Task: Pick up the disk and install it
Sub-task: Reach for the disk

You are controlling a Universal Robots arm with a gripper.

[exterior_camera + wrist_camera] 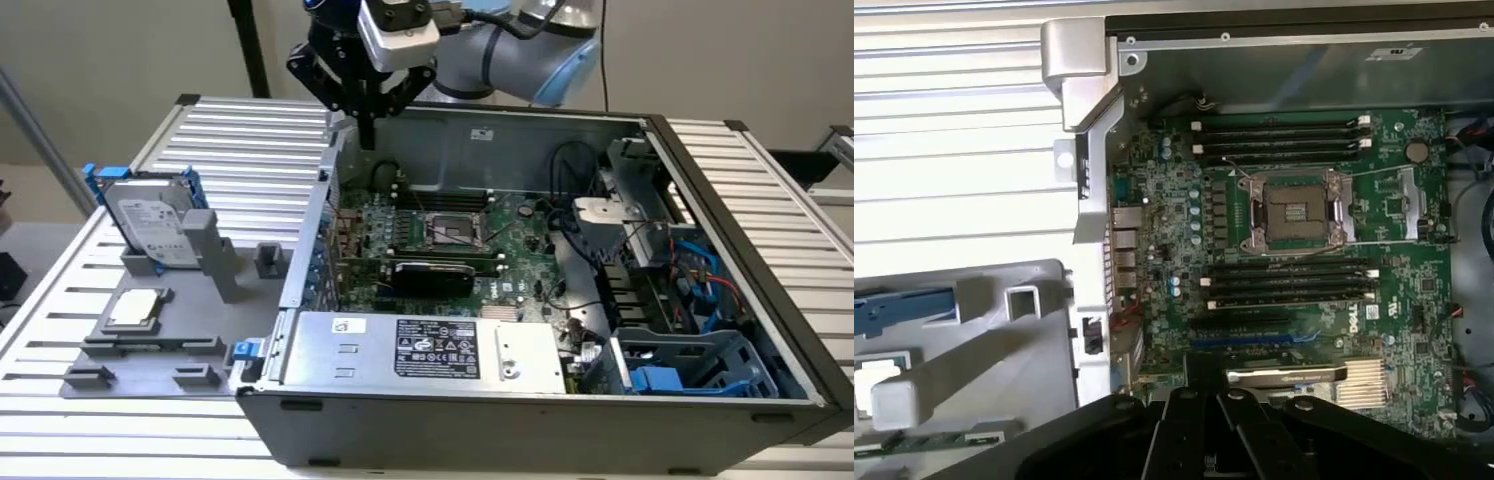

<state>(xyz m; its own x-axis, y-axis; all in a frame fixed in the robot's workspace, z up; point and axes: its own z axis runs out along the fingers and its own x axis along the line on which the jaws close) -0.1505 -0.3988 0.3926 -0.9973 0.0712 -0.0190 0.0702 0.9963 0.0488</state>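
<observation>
The disk (151,222), a silver-grey drive with a white label in a blue carrier, stands tilted on the grey fixture (200,355) at the exterior view's left, outside the computer case. My gripper (366,132) hangs above the case's back corner, well apart from the disk, fingers drawn together with nothing between them. In the wrist view my gripper (1201,375) looks down on the motherboard (1184,230), and a strip of the blue carrier (904,308) shows beside the case wall.
The open computer case (747,200) holds a motherboard with an empty CPU socket (454,230), a silver power-supply box (427,350) and a drive cage with blue clips (667,375). A small square CPU chip (138,308) lies on the fixture. Slatted tabletop (254,150) surrounds everything.
</observation>
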